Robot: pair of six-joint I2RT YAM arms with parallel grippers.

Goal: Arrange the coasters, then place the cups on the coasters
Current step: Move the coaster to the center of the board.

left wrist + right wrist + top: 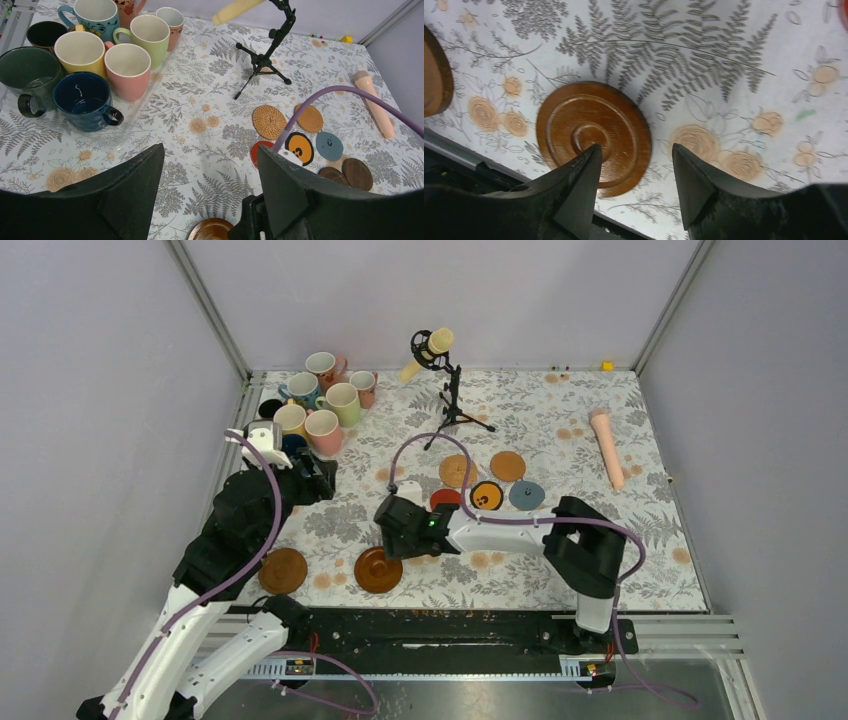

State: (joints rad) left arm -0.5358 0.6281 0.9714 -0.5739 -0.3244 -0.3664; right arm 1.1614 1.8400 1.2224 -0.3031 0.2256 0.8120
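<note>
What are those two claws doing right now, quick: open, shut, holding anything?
Left gripper: open, holding nothing.
Right gripper: open, holding nothing, poised over a brown coaster.

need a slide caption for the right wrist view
Right hand open over a ringed brown wooden coaster lying flat on the fern-print tablecloth.

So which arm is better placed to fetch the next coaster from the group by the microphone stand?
Right, probably. The right gripper hangs with open jaws over a brown wooden coaster, just beside that group of coasters. The left gripper, also open, is far left by the mugs.
</note>
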